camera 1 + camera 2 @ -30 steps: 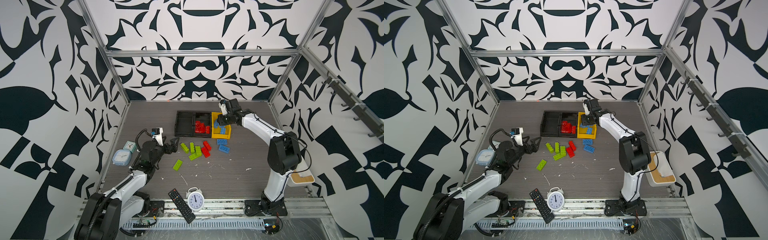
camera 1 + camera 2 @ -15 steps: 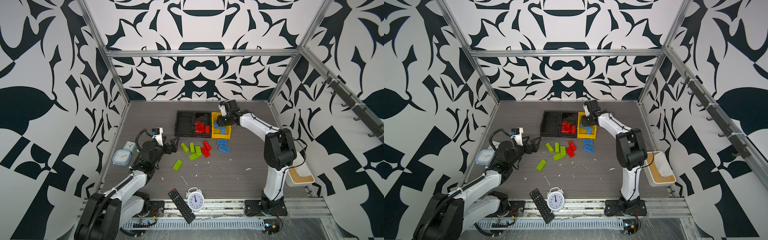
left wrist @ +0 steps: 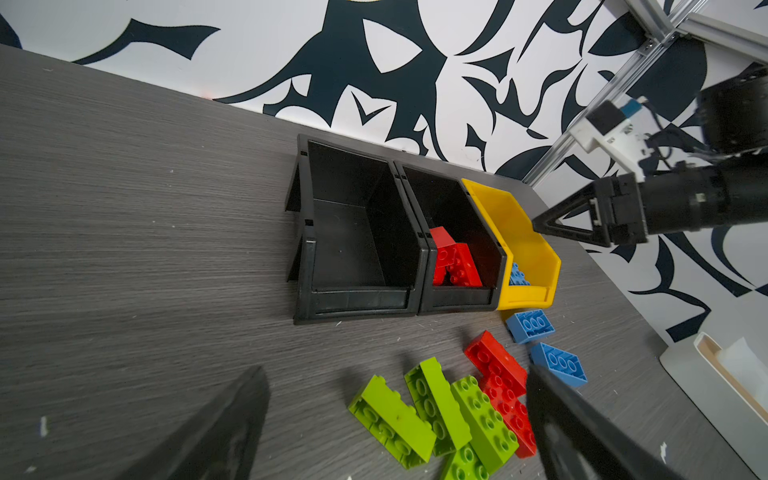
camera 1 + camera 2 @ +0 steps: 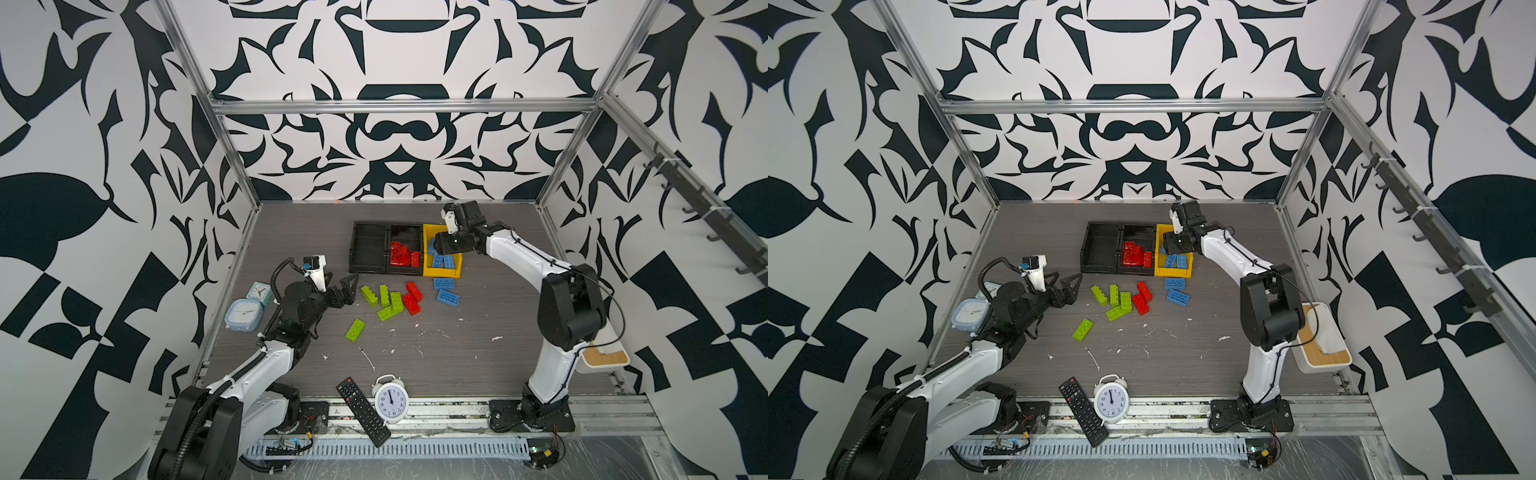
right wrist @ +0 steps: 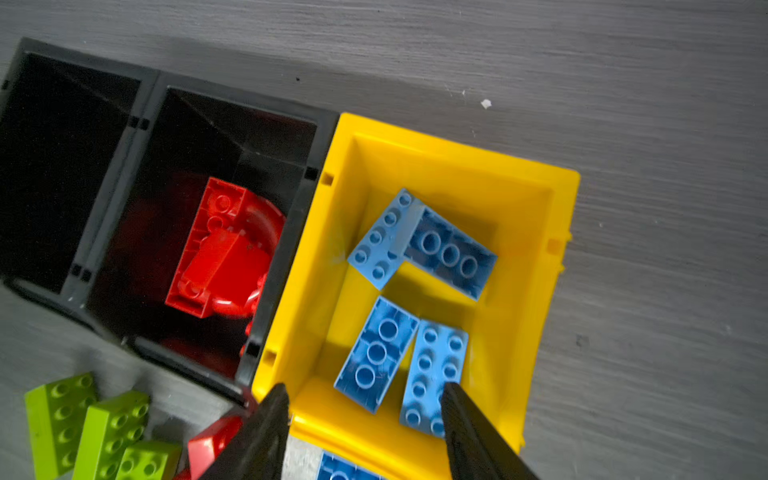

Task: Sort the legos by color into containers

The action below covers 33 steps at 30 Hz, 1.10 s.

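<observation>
Clearly, the right gripper [image 5: 363, 388], fingers partly apart and empty, hung over the bright yellow plastic bin [image 5: 536, 291] holding blue studded bricks [image 5: 378, 353]; the left gripper [image 4: 347, 288], fingers spread wide, empty, hovered near loose lime green bricks [image 4: 384, 296].

Bright, diffuse light fills both top views, leaving only soft shadows on the grey worktop [image 4: 478, 365]. In the wrist views the left claw [image 3: 397, 370] and right claw [image 5: 365, 386] show as blurred dark wedges, and the black bins [image 5: 249, 96] just beyond the right claw sink into murky shadow.
</observation>
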Motion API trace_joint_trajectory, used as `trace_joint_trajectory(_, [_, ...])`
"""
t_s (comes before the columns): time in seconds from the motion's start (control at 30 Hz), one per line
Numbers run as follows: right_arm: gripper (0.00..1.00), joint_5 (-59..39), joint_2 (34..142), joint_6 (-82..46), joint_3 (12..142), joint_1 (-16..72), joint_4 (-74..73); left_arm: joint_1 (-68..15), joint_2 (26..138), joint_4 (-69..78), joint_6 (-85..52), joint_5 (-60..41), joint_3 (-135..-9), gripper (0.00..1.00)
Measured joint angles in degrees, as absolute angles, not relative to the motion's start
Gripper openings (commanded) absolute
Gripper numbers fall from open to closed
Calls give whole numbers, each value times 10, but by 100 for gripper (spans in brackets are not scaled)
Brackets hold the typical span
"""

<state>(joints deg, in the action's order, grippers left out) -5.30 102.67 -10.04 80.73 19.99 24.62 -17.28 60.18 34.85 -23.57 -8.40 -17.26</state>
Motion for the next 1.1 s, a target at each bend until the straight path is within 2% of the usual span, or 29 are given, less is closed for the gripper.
trace_joint_trajectory(0.2, [66, -37, 876, -113, 684, 208, 249, -173, 601, 349, -236, -84, -173, 99])
trace_joint_trajectory(0.37, [69, -53, 817, -117, 597, 216, 248, -173, 601, 349, -236, -84, -173, 99])
trace_joint_trajectory(0.57, [69, -76, 828, -108, 546, 218, 247, -173, 601, 349, -236, -84, -173, 99])
trace_joint_trajectory(1.1, [71, -108, 906, -73, 546, 218, 206, -173, 601, 349, -236, -84, -173, 99])
